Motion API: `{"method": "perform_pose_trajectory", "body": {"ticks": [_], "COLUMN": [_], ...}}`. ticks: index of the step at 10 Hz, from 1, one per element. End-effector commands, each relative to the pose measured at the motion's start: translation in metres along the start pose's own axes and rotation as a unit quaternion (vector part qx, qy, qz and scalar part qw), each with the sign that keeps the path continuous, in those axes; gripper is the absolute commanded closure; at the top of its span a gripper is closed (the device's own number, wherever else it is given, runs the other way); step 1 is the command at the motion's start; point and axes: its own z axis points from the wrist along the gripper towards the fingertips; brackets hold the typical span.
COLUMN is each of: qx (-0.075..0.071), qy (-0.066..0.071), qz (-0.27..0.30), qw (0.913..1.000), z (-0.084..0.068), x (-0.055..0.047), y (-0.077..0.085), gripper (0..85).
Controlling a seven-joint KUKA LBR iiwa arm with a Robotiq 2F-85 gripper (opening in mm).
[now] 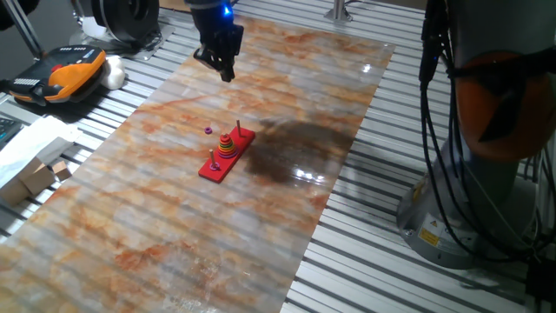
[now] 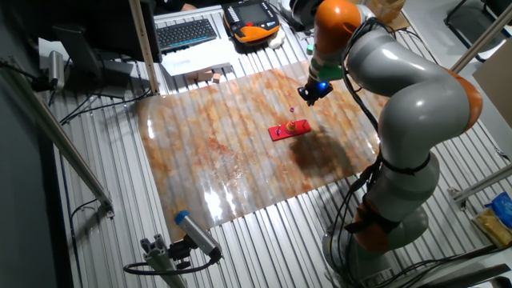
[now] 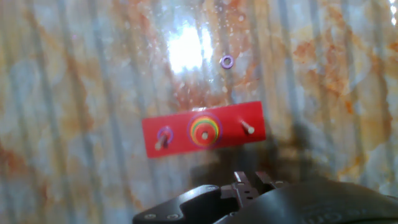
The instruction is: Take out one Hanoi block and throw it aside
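Observation:
The long red base (image 1: 228,156) lies mid-table with three pegs. Its middle peg carries a stack of coloured discs, and the tiny red ring (image 1: 225,139) is on top of it; in the hand view it is the red centre of the stack (image 3: 205,130). A purple disc (image 3: 165,135) sits on an end peg. Another purple disc (image 3: 227,61) lies loose on the table beside the base. My gripper (image 1: 226,73) hangs high above the table, well away from the base toward the far end. Its fingers look closed together with nothing between them. It also shows in the other fixed view (image 2: 305,98).
The marble-patterned board (image 1: 156,235) lies on a slatted metal table. An orange and black pendant (image 1: 65,71) and small cardboard boxes (image 1: 39,176) sit left of the board. The robot's base and cables (image 1: 486,174) stand on the right. A keyboard (image 2: 186,32) is at the far side.

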Motion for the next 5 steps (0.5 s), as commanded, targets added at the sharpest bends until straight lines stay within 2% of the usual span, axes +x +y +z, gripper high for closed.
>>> {"method": "perform_pose_trajectory", "body": {"ticks": [1, 2, 3, 4, 5], "qx": [0.011, 0.020, 0.023, 0.019, 0.010], "qy": [-0.005, -0.008, -0.009, -0.003, 0.002], "qz": [0.011, 0.020, 0.015, 0.008, 0.002], "qw": [0.9999, 0.9996, 0.9996, 0.9998, 0.9999], "z": [0.004, 0.012, 0.022, 0.034, 0.054], "x": [-0.002, -0.004, -0.010, -0.016, -0.023], "y": [0.004, 0.011, 0.016, 0.019, 0.023], "gripper": [51.0, 34.0, 34.0, 34.0, 34.0]}}
